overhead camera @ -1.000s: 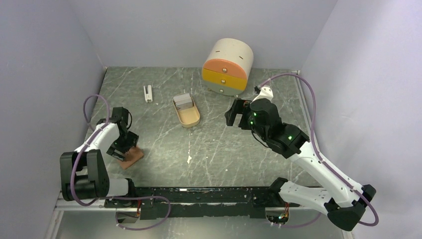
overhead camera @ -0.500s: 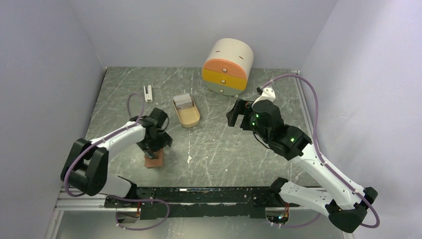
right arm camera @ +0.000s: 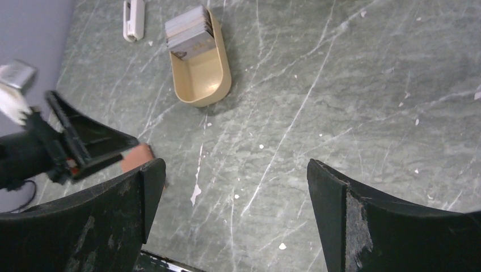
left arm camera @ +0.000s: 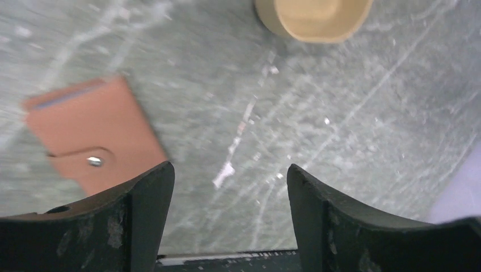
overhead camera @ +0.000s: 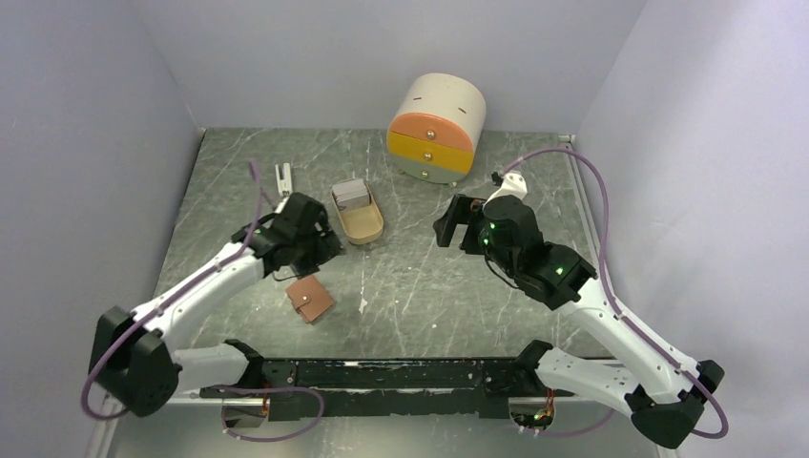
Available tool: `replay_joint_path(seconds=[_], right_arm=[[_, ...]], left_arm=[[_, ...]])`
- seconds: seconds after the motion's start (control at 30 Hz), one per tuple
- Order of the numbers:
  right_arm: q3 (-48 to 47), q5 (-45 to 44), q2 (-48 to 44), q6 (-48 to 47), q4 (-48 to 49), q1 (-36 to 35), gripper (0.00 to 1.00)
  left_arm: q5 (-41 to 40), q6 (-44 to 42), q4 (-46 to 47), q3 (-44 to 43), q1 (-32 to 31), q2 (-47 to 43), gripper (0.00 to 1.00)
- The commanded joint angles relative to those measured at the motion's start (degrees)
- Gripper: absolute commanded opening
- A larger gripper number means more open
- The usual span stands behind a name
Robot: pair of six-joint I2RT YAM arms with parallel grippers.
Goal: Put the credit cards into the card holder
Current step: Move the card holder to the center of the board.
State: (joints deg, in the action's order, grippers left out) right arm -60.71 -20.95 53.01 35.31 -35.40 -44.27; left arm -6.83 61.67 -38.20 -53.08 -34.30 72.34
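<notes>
**Salmon-pink leather-like card holder (overhead camera: 310,299) lies shut on the counter, both pincers released**

Salmon-pink and folded, the holder lies flat on the grey marbled counter (overhead camera: 429,286), near its front edge, with the metal snap button fastened on top. The thin grey-white and dark plastic credit cards (right arm camera: 189,28) are not in it yet. They sit as a small stack at the far end of the beige oval tray (right arm camera: 201,73), which stands well apart from the holder.

The cards look light, stiff and smooth, so they will probably slip if pinched on the flat faces. A hold across the long edges of one card, where the stack rises above the tray rim, seems safer. The holder looks soft and light. It will likely slide on the stone when pushed, and the flap must be unsnapped before any card goes in.

The left pincer (left arm camera: 228,170) hovers just beside the holder with its jaws wide apart, and nothing is between them. The right pincer (right arm camera: 235,164) hangs over bare counter, fully spread and empty, with the tray ahead of it.
</notes>
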Motion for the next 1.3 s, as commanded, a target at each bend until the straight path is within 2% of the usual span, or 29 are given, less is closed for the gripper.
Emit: replay_joint_path(seconds=[0.0,0.23,0.37,0.53,0.63,0.7,0.87,1.0,1.1,1.17,1.27], right_arm=[[1.7,0.2,0.2,2.1,-0.5,-0.3,1.0],[1.7,2.0,2.7,3.5,-1.2,-0.3,1.0],[1.8,3.6,3.1,1.5,1.5,-0.3,1.0],[-1.7,4.2,5.5,-0.8,1.0,-0.3,1.0],[-2.9,6.2,7.2,-1.3,1.2,-0.3,1.0],[-3.5,7.0,8.0,-0.9,0.7,-0.3,1.0],[-3.0,7.7,7.9,-0.1,0.1,-0.3,1.0],[-1.1,6.6,6.6,1.3,-0.2,-0.3,1.0],[-0.9,6.5,6.3,3.0,-1.6,-0.3,0.99],[-0.3,6.6,5.9,5.1,-2.5,-0.3,0.99],[2.0,7.4,4.8,8.6,-2.7,-0.3,0.98]], left_arm=[[-1.4,-8.5,-0.4,4.8,7.9,-6.7,0.75],[1.3,-13.4,-2.9,11.0,21.4,-9.0,0.78],[3.3,-13.7,1.8,16.3,22.4,-7.0,0.81],[5.5,-12.3,6.8,20.1,22.4,-5.8,0.79],[9.9,-11.3,10.2,23.5,21.9,-5.3,0.77],[12.4,-9.7,13.1,25.7,20.0,-5.8,0.75],[16.4,-1.8,21.5,27.8,8.8,-5.1,0.73],[18.6,6.0,27.3,23.6,-2.1,0.9,0.7],[19.0,7.5,27.0,17.3,-8.4,3.5,0.68],[17.5,6.4,25.1,13.3,-10.9,3.1,0.68],[18.1,4.2,24.6,11.7,-11.4,0.9,0.68]])
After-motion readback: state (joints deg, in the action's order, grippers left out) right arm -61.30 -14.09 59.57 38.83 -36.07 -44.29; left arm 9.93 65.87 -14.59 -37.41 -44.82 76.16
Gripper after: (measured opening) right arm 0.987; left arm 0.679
